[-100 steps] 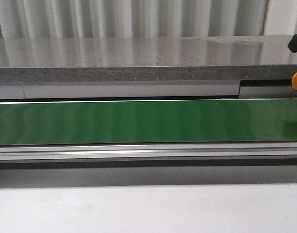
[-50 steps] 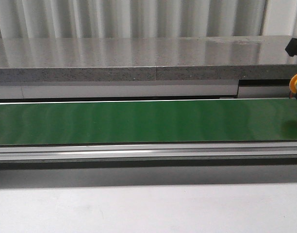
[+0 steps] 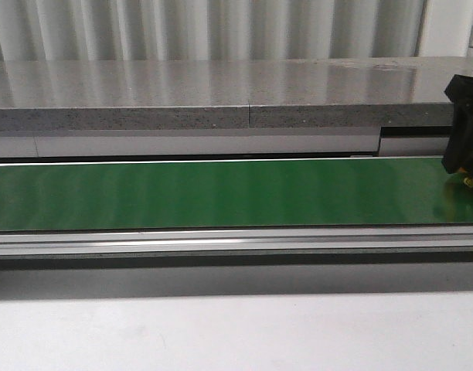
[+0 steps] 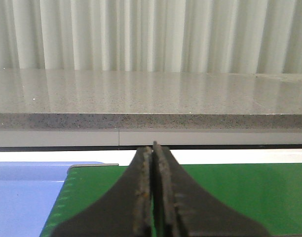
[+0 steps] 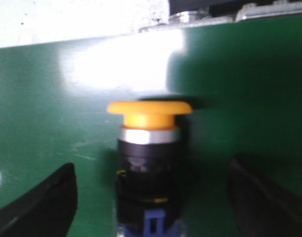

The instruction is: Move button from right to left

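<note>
A long green belt (image 3: 221, 193) is seen below the grey counter (image 3: 221, 97). At its far right end the right claw (image 5: 150, 195) is spread wide around the button (image 5: 149, 158), untouched between the fingers. The left claw (image 4: 153, 197) is pressed together, empty.

Bright, even light; white glare on the green belt (image 5: 126, 64), and the button (image 5: 149, 148) looks blurred.

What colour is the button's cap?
Yellow-orange, above a silver ring and black collar; the button shows best in the right wrist view.
</note>
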Available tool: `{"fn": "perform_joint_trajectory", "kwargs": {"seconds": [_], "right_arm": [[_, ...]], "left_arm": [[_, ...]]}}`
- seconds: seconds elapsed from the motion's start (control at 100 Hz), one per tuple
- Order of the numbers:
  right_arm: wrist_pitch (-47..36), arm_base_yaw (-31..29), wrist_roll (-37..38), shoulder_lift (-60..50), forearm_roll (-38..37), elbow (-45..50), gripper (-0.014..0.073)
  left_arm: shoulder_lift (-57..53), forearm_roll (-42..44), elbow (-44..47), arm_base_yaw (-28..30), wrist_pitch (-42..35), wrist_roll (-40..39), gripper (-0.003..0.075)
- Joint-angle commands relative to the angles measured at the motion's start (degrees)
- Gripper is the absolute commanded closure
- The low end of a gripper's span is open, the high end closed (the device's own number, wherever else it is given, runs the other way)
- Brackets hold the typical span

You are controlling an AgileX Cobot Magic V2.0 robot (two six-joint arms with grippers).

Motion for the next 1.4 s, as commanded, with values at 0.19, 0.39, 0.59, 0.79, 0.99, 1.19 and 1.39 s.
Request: {"fn": "perform_joint_trajectory", "kwargs": {"seconds": [0.19,0.39,0.59,0.79,0.99,1.19,1.39], "right_arm": [[-3.2,-0.2,-1.0,-12.3,0.3,-1.5,-0.0042],[-6.2,-0.2,-4.6,-23.0,0.3,1.1,-0.0042],[-9.3,-0.2,-6.7,-34.0,0.3,6.4,-0.0042],[-11.3,-0.2,-8.7,-44.6,0.3,14.9,-0.0042],[-11.2,-0.2,-8.7,-54.2,0.3,21.9,-0.004],[-11.2,-0.2,-8.7,-60.9,0.3,27.3,0.0053],[-11.1,-0.2,-8.7,-63.2,0.3,27.8,0.0492]], "left_arm": [[-2.1,-0.1,1.5,0.1,-4.5,-0.2,0.074],[-2.1,-0.1,1.5,0.1,-4.5,-0.2,0.074],[-2.1,-0.1,1.5,0.1,-4.5,-0.2,0.074],[-2.1,-0.1,1.5,0.1,-4.5,-0.2,0.074],[-2.1,-0.1,1.5,0.1,-4.5,-0.2,0.074],[-2.1,-0.1,1.5,0.1,-4.5,-0.2,0.074],[-2.1,-0.1,1.5,0.1,-4.5,-0.2,0.074]]}}
